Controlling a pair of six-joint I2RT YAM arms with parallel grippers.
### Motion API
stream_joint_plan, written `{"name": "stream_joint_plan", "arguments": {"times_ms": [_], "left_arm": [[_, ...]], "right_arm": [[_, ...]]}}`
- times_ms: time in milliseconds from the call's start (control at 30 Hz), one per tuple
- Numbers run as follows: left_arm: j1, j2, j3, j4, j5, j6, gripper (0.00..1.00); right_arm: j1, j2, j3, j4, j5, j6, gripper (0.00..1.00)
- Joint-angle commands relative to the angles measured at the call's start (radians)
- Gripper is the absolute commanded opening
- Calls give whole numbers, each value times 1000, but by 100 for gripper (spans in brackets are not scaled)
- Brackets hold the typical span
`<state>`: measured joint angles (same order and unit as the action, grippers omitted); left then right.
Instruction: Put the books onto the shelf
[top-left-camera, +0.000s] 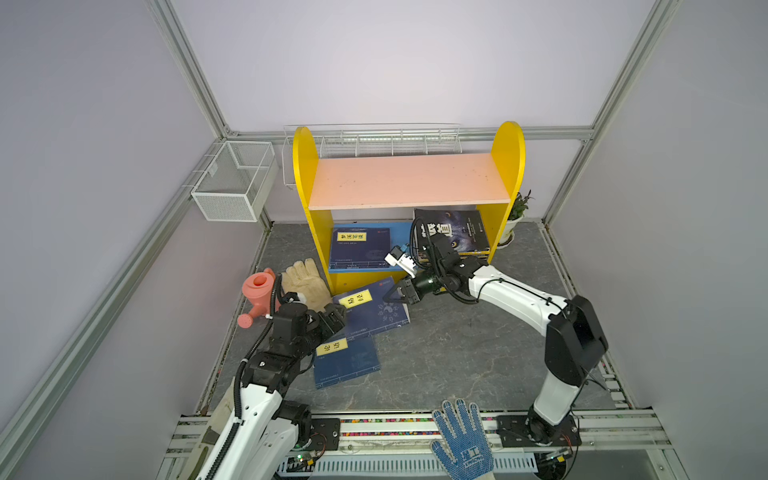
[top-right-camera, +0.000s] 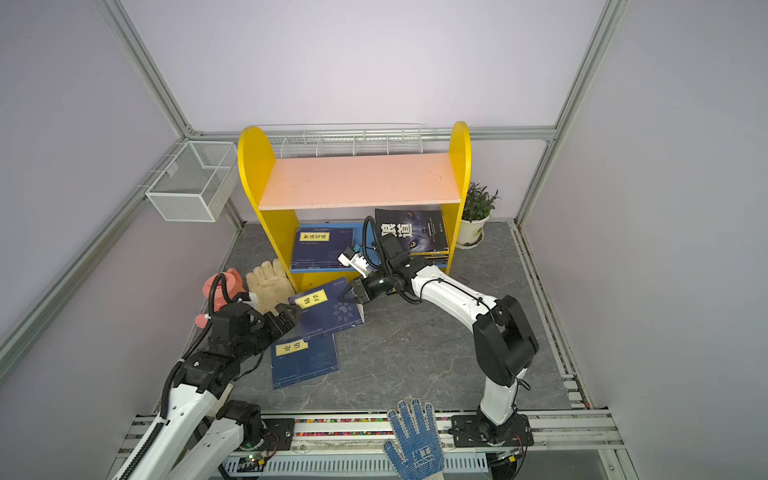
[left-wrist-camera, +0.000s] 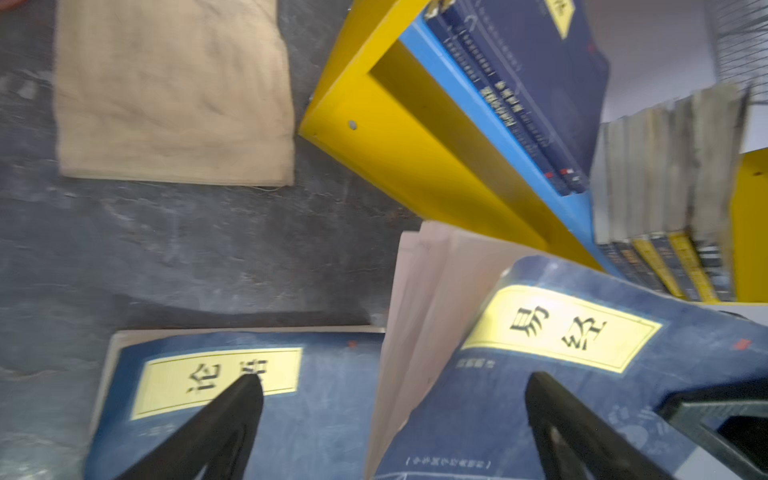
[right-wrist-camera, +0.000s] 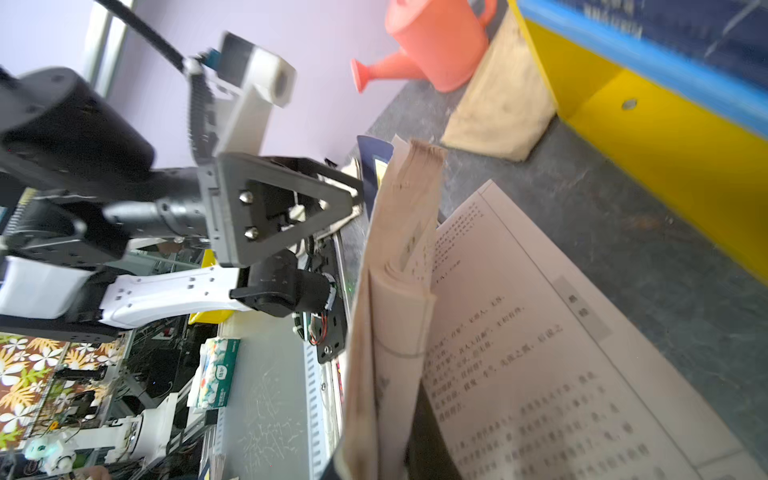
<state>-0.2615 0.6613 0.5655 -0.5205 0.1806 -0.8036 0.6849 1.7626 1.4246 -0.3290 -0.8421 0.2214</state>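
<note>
My left fingers (left-wrist-camera: 245, 399) are spread wide and grip nothing. One tip hangs over the yellow label of the flat book (left-wrist-camera: 316, 419), and its partner hangs over the cover of the half-open book (left-wrist-camera: 582, 374) just beside it. My right fingers (top-left-camera: 400, 294) are clenched on the right-hand edge of that half-open book. In the right wrist view a sheaf of its pages stands up with the cover, away from an open printed page (the fingers themselves are mostly hidden there).

Both of these navy books lie on the grey surface (top-left-camera: 478, 353), right in front of the shelf (top-left-camera: 409, 178) and not on it. On the shelf's blue lower board a navy book (top-left-camera: 360, 245) lies flat at the left, and a stack topped by a dark book (top-left-camera: 453, 230) sits at the right.

Further out, a tan glove (top-left-camera: 301, 280) and a pink watering can (top-left-camera: 259, 297) sit left of the shelf's foot — a potted plant (top-left-camera: 515, 216) stands behind its right panel.
</note>
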Motion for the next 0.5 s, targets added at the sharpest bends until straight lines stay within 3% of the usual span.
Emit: {"name": "stream_joint_plan", "arguments": {"times_ms": [0,200,267,467], "left_arm": [[5,0,12,126,148,-44,100],[5,-6,-6,291,285,-49,99],[5,-14,-10,333,320,-56,92],[5,-44,-34,443,372,-103,22]], "right_arm": [[-16,-47,-39,168,-112,139,8],[-30,-51,-45,341,-188,308,9],[-31,-48,-44,379,-209,350,9],[-35,-55,-42,334,-148,335,11]]}}
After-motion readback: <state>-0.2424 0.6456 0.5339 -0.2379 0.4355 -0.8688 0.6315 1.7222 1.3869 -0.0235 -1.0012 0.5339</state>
